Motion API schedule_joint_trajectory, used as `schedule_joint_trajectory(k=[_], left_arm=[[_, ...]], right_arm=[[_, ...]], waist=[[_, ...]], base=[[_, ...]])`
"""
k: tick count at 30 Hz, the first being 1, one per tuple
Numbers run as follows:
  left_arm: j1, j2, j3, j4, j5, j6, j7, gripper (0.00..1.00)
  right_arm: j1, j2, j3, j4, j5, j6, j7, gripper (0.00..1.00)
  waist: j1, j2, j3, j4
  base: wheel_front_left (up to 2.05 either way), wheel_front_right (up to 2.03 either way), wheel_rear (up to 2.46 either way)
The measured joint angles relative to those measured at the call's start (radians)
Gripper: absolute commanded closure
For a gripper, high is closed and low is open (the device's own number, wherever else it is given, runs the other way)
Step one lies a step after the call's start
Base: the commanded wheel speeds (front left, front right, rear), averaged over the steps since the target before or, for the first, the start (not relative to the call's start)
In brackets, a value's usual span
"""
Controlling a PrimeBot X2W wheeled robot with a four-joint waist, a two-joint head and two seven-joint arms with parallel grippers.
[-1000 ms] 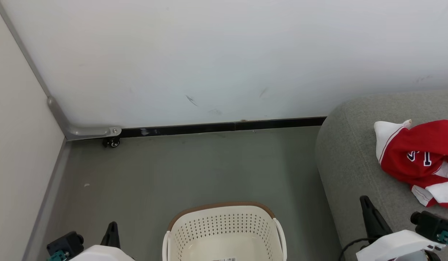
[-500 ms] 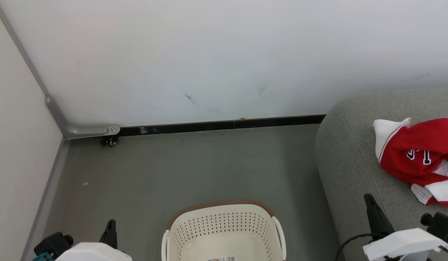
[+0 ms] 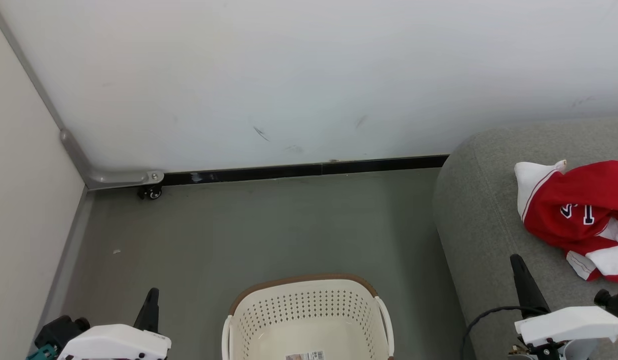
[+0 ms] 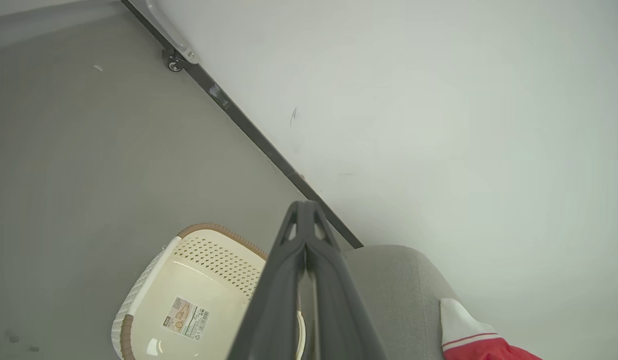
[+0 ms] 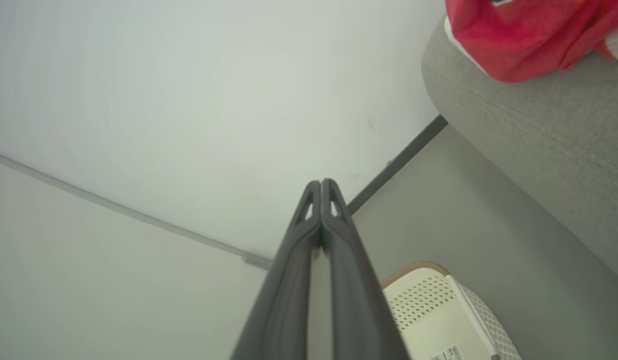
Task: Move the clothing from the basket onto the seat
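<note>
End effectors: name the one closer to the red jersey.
The right end effector: in the head view it shows against the grey seat, near the red jersey; the left end effector lies beyond the laundry basket, far off.

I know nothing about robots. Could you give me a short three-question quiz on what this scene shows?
1. True or false: the basket stands on the seat.
2. The red jersey lies: A on the floor, B on the seat, C in the basket.
3. Fill in: the left gripper and right gripper both have their jaws ____.
Key: 1 false, it stands on the floor; 2 B; 3 shut.
</note>
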Motion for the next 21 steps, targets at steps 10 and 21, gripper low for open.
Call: schedule_joint_trajectory(k=[10,21], left_arm=[[0.000,-0.002,0.022,-0.026,-0.137,-0.029,0.026,1.00],[-0.001,-0.006,0.045,-0.062,-0.283,-0.047,0.058,1.00]], right_arm=[[-0.004,0.000,-0.005,-0.001,0.151,0.000,0.011,1.00],[-0.040,-0.001,-0.013,-0.004,0.313,0.000,0.023,1.00]], waist=[[-0.0004,0.0000,0.007,-0.002],[-0.0006,0.0000,0.014,-0.005]], base=[[0.00,0.00,0.00],[0.00,0.00,0.00]])
